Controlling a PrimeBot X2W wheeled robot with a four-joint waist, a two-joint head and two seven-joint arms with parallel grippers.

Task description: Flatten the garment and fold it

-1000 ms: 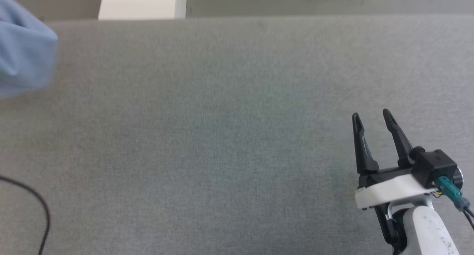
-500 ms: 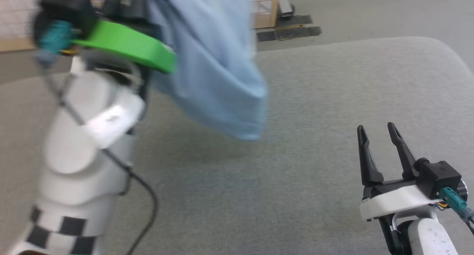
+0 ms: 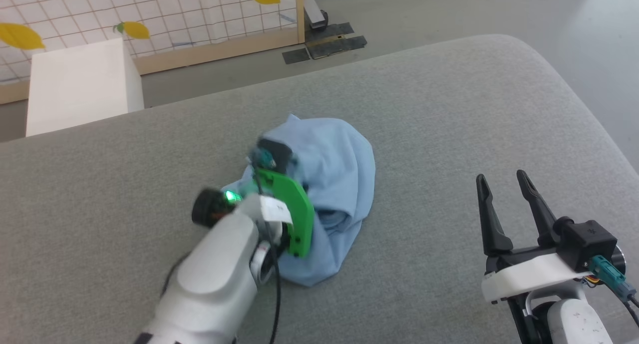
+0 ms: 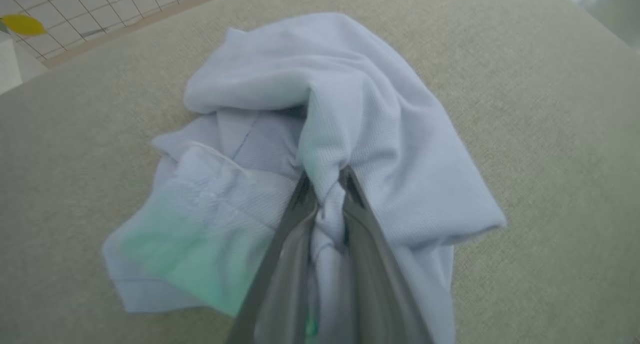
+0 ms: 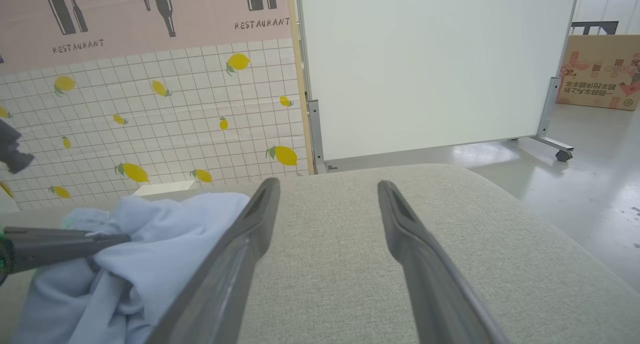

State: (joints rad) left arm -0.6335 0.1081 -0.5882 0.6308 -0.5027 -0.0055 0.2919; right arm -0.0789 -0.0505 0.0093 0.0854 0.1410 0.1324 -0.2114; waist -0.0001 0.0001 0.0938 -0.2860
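The garment (image 3: 334,169), a light blue shirt, lies crumpled in a heap on the middle of the grey cushion (image 3: 449,109). In the left wrist view my left gripper (image 4: 325,178) is shut on a raised fold of the garment (image 4: 395,134). From the head, its green mount (image 3: 292,214) sits at the heap's near left side, with the fingers hidden in the fabric. My right gripper (image 3: 500,175) hovers open and empty to the right of the heap, apart from it. In the right wrist view the right gripper (image 5: 328,184) has bare cushion between its fingers, with the garment (image 5: 150,244) at lower left.
The cushion's rounded right end (image 3: 564,84) drops to a grey floor. A white box (image 3: 75,84) and a lemon-patterned tiled panel (image 3: 164,19) stand behind it. A white wheeled partition (image 5: 425,59) and a cardboard box (image 5: 595,72) are farther off.
The head camera has swung. Half a second ago the garment hung in the air from my raised left gripper; now it rests in a heap, still pinched. My right gripper stays open.
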